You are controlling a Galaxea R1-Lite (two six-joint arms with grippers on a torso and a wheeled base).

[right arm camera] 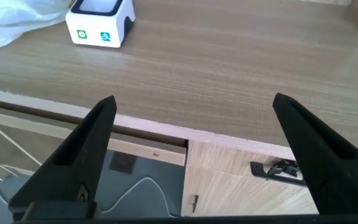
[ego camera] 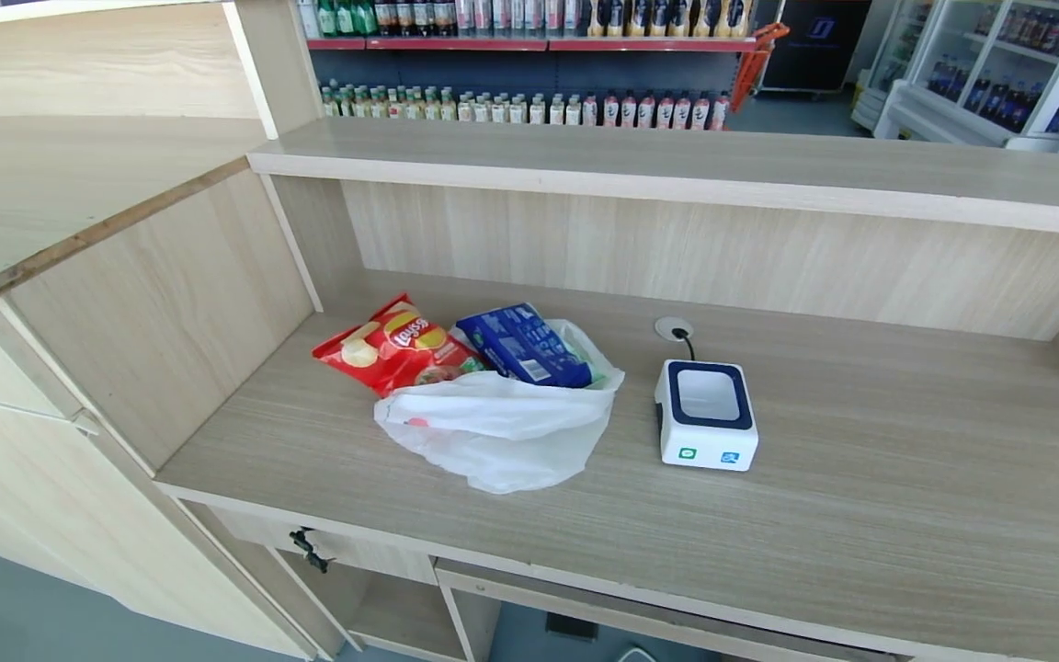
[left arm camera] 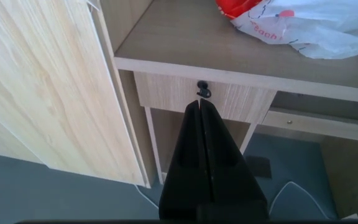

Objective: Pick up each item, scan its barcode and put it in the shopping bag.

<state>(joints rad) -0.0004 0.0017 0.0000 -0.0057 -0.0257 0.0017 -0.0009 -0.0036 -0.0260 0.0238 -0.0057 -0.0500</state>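
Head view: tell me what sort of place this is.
Probably a shop checkout: a scanner on the counter, chips beside a bag, and rows of bottles on shelves behind.

Mid-frame on the counter (ego camera: 860,496), chips (ego camera: 393,345) and packet (ego camera: 522,347) poke from the bag's (ego camera: 497,428) far end; scanner (ego camera: 706,414) just right.
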